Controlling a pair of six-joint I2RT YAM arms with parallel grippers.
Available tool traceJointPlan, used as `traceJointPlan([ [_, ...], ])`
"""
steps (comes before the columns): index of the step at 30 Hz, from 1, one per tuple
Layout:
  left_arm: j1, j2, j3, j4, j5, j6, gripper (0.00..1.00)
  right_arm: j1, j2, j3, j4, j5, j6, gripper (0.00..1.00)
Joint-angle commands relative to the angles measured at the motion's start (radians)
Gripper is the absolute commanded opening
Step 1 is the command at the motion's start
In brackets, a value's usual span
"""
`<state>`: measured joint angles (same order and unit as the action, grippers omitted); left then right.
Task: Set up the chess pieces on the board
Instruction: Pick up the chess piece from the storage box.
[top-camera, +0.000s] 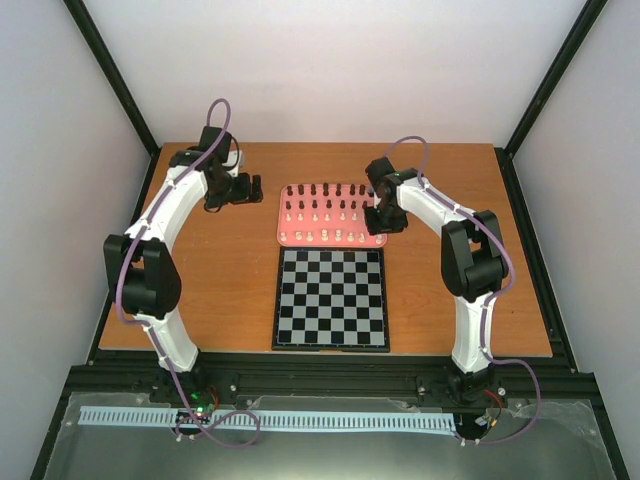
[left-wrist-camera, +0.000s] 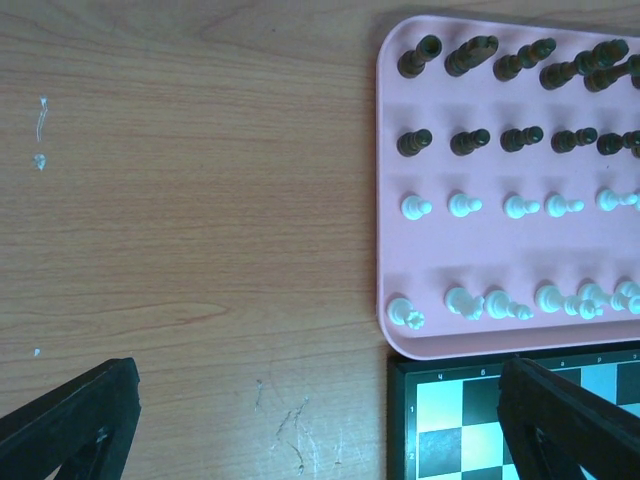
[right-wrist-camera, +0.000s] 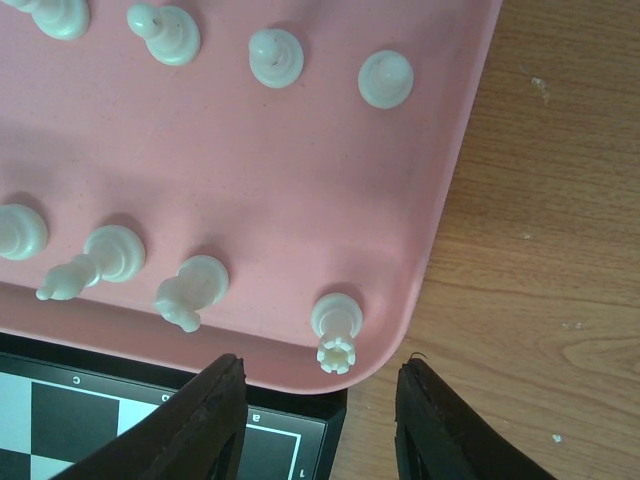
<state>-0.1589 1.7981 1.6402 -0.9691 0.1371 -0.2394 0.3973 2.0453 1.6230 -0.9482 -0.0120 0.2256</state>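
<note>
Board border is showing white coordinate marks: digits 1 and 2 running down its left edge, small letters along its far edge, only C reading clearly.

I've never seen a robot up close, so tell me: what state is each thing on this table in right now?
chess pieces: standing in rows on the pink tray.
board: bare, no pieces on it.
left tool: open, over bare table, holding nothing.
right tool: open, above the tray's corner by a white rook, holding nothing.
</note>
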Motion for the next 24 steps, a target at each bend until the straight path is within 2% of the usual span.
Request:
traceJointPlan([
  [1,0.0,0.001,0.05,-0.018,-0.01,0.005,1.0,0.004,-0.007,-0.01,0.007,0.012,0.008,0.43],
  [5,0.0,0.001,0.044,-0.022,-0.015,0.003,1.0,0.004,-0.001,-0.027,0.011,0.002,0.01,0.42],
  [7,0.001,-0.004,0.038,-0.022,-0.02,0.002,1.0,0.005,-0.001,-0.039,0.024,-0.008,0.014,0.38],
  [15,0.001,-0.006,0.038,-0.024,-0.028,0.004,1.0,0.005,0.017,-0.038,0.031,0.0,0.011,0.33],
  [24,0.001,-0.006,0.033,-0.022,-0.03,0.006,1.0,0.004,0.046,-0.025,0.03,0.002,0.011,0.31],
])
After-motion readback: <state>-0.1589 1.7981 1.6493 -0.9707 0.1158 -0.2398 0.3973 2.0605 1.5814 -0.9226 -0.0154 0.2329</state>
